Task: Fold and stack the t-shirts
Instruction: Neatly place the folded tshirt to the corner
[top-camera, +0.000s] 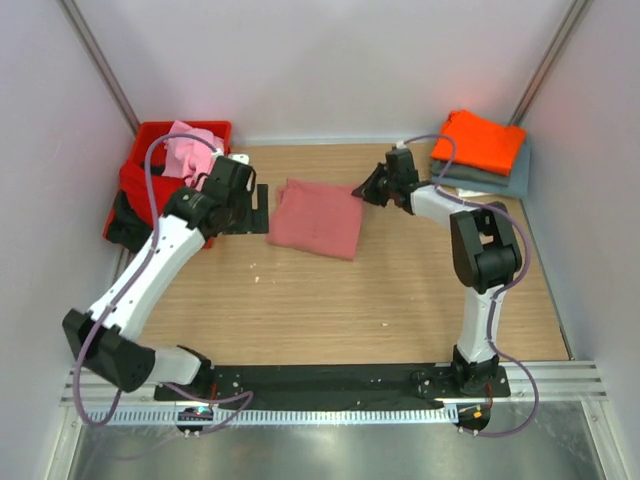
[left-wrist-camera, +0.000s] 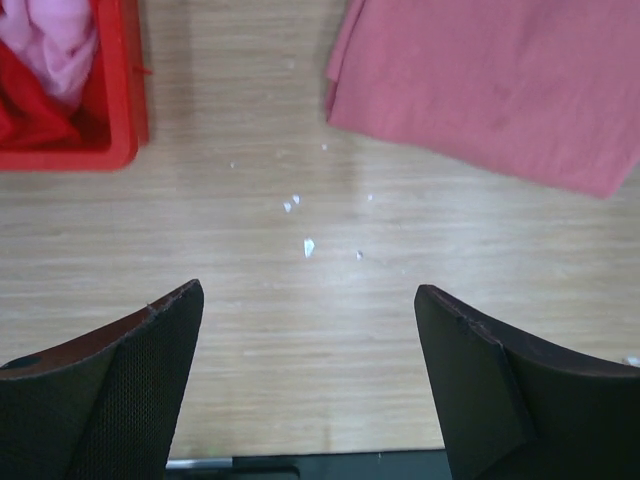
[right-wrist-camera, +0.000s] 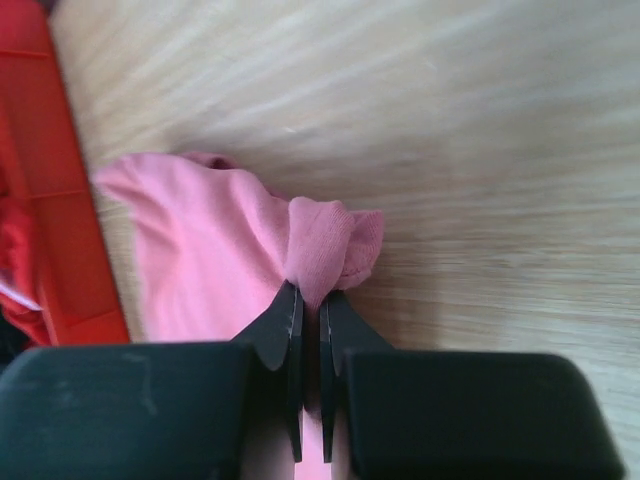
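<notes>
A dusty salmon-pink t-shirt (top-camera: 313, 218) lies folded in a rough rectangle on the table's middle back. My right gripper (top-camera: 362, 190) is shut on its right far corner; in the right wrist view the jaws (right-wrist-camera: 310, 295) pinch a bunched fold of the shirt (right-wrist-camera: 210, 250). My left gripper (top-camera: 262, 208) is open and empty just left of the shirt, over bare wood (left-wrist-camera: 310, 330), with the shirt's edge (left-wrist-camera: 490, 90) ahead and to its right. An orange t-shirt (top-camera: 480, 140) lies folded on a grey-blue one (top-camera: 500, 180) at the back right.
A red plastic crate (top-camera: 150, 185) stands at the back left and holds a light pink shirt (top-camera: 190, 150). The crate's corner (left-wrist-camera: 125, 90) and pink cloth (left-wrist-camera: 50, 40) show in the left wrist view. Small white crumbs (left-wrist-camera: 308, 246) lie on the wood. Walls close in on both sides.
</notes>
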